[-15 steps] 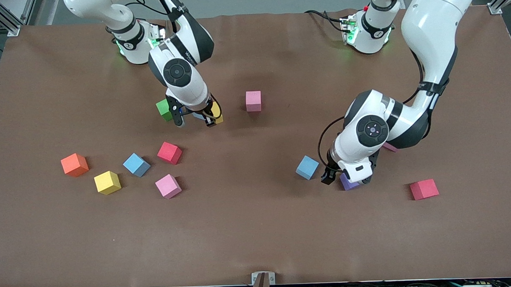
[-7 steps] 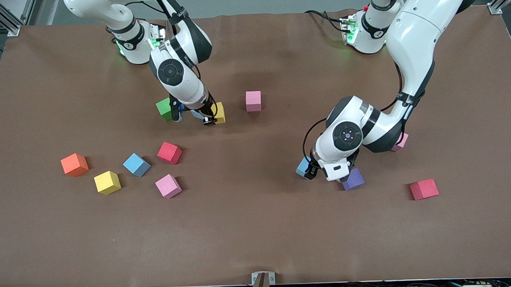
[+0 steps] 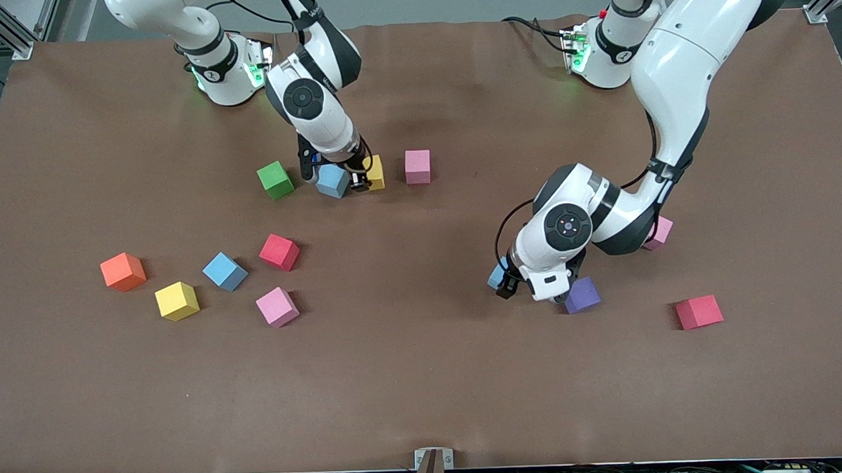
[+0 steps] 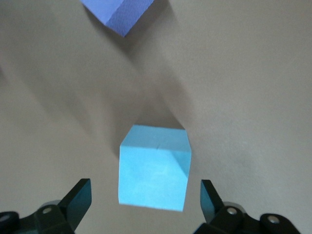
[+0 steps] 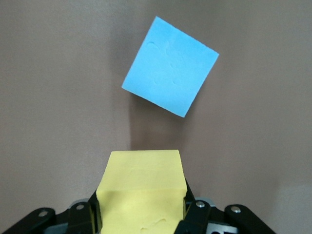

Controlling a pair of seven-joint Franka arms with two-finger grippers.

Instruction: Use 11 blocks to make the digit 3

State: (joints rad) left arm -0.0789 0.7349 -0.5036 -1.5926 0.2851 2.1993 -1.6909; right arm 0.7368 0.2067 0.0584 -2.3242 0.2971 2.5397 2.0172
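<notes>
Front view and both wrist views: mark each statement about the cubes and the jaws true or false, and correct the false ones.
1. The right gripper is shut on a yellow cube. True.
2. The left gripper has its jaws open on either side of a light blue cube. True.
3. The green cube touches the orange cube. False: they lie well apart, the orange one nearer the front camera.
4. The purple cube is stacked on the red cube. False: both rest on the table, apart.
5. The blocks already form the digit 3. False: they lie scattered.
</notes>
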